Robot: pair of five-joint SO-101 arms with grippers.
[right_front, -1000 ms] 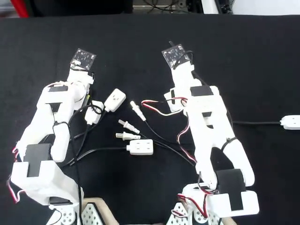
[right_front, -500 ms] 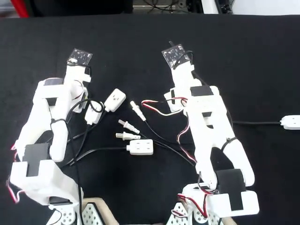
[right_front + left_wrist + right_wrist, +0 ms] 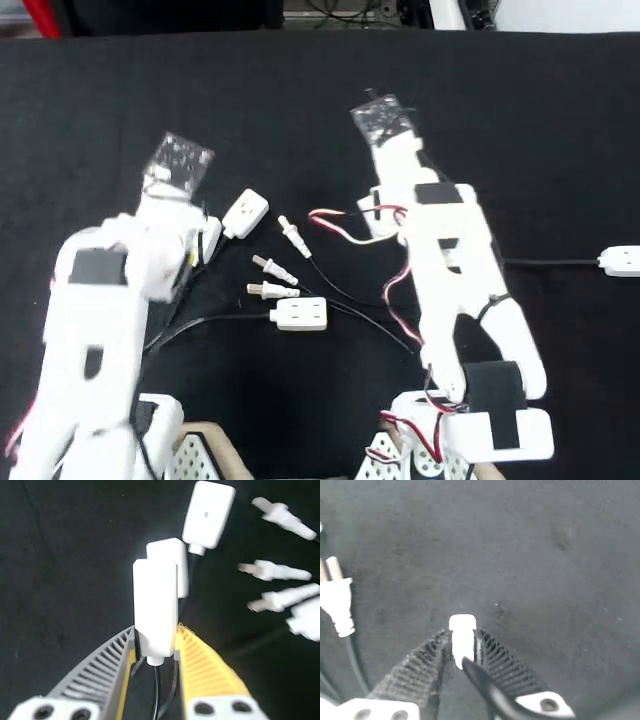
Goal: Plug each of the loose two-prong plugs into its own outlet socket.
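The left gripper (image 3: 154,631), pinching an outlet socket (image 3: 156,600), has risen from the table (image 3: 560,120) with it. The right gripper (image 3: 462,638) clamps a plug (image 3: 462,626), so joining them looks next.

Overhead camera looks down; wrist cameras (close) face table (image 3: 300,90).

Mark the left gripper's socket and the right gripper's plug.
held socket (image 3: 155,605), left wrist view, middle of its white body.
held plug (image 3: 462,630), right wrist view, its exposed white end.
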